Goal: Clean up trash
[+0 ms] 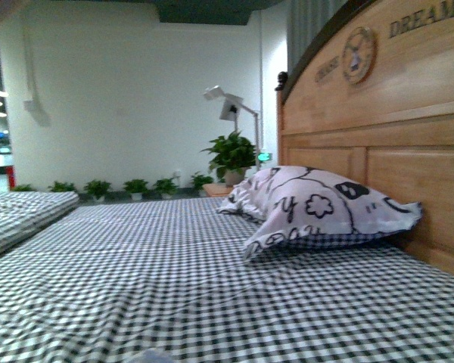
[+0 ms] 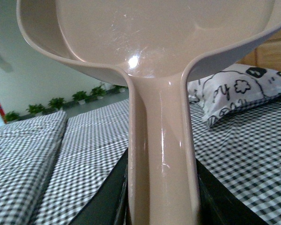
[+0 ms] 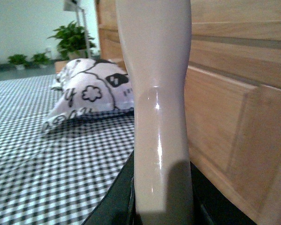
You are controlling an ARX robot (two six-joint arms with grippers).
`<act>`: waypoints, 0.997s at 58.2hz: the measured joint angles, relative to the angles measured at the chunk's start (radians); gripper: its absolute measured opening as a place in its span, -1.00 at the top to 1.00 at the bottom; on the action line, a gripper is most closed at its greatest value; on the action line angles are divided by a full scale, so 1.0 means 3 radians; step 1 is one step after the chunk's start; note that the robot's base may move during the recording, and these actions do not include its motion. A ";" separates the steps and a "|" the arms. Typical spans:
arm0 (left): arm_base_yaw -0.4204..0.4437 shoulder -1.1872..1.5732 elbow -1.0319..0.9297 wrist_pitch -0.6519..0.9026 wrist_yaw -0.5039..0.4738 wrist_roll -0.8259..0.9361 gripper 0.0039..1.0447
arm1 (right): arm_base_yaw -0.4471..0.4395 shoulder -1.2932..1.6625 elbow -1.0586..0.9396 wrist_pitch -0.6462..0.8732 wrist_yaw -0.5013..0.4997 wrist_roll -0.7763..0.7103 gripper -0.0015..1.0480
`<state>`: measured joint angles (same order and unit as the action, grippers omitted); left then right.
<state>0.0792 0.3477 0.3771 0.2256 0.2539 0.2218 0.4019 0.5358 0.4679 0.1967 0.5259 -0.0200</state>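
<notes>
- Dustpan (image 2: 164,42) sits right up against the left wrist cam, its handle running down between the dark left jaws. They look clenched on it, w/ the pan held up off the bed (image 1: 136,265).
- Pale handle (image 3: 160,93) is the same story in the right wrist view: right jaws look clamped round its base. Tool's head is out of shot, so can't tell what it is; prob. a brush.
- Trash: can't pick it out for sure in any view. Blurry pale smudge at the bottom edge of the front view, can't tell what.
- Risk 1: no sure sight of the wad, so nothing definite to aim at. Sweeping blind could flick it off the bed or under the pillow (image 1: 318,204).
- Risk 2: right tool stands just beside the headboard (image 3: 234,117). A swing that way would knock the wood & twist the handle in the grip.
- Risk 3: the checked sheet is soft & creased. A pan lip pressed down may bunch the fabric, and a light wad would roll away.
- Risk 4: both handles are glossy and could rotate under side load.
</notes>
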 joint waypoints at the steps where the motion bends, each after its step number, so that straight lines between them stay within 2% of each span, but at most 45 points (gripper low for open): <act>1: 0.0000 -0.0001 0.0000 0.0000 0.0003 0.0000 0.49 | 0.0004 0.0000 0.0000 -0.0001 -0.0008 0.0000 0.63; 11: -0.0005 0.0001 0.0006 -0.0027 -0.0072 -0.0043 0.49 | 0.0008 0.0025 -0.0003 -0.0001 -0.0037 0.0000 0.63; 13: -0.0069 0.0051 0.0093 -0.0272 -0.0224 -0.0151 0.49 | 0.0006 0.0024 -0.0004 -0.0001 -0.0017 0.0000 0.63; 14: -0.0100 0.0111 0.0230 -0.0615 -0.0402 -0.0306 0.49 | 0.0006 0.0020 -0.0004 -0.0001 -0.0010 0.0000 0.63; 17: -0.0061 0.0334 0.0512 -0.1209 -0.0519 -0.0637 0.49 | 0.0006 0.0018 -0.0004 -0.0001 0.0000 0.0000 0.63; 20: 0.0102 0.0590 0.0689 -0.1570 -0.0455 -0.0849 0.49 | 0.0006 0.0018 -0.0004 -0.0001 0.0003 0.0000 0.63; 25: 0.0431 0.1090 0.0805 -0.1565 -0.0089 -0.0841 0.49 | 0.0004 0.0003 -0.0004 -0.0001 0.0009 0.0001 0.63; 28: 0.0614 0.1445 0.0946 -0.1476 0.0174 -0.0636 0.49 | 0.0004 -0.0008 -0.0001 -0.0001 0.0006 0.0000 0.63; 33: 0.0754 0.1742 0.1141 -0.1480 0.0406 -0.0345 0.49 | 0.0004 -0.0005 -0.0001 -0.0001 0.0006 0.0000 0.63; 45: 0.0968 0.2330 0.1495 -0.1942 0.0996 0.0860 0.49 | 0.0003 -0.0005 -0.0001 -0.0001 0.0005 0.0001 0.63; 53: 0.0993 0.2483 0.1516 -0.2509 0.1177 0.1956 0.49 | 0.0003 -0.0005 -0.0001 -0.0001 0.0005 0.0000 0.63; 58: 0.0975 0.2508 0.1513 -0.2673 0.1197 0.2248 0.49 | 0.0003 -0.0005 -0.0001 -0.0001 0.0006 0.0000 0.63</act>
<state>0.3717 1.1000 0.8310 -0.5762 0.6128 0.8963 0.4026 0.5343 0.4675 0.1963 0.5278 -0.0200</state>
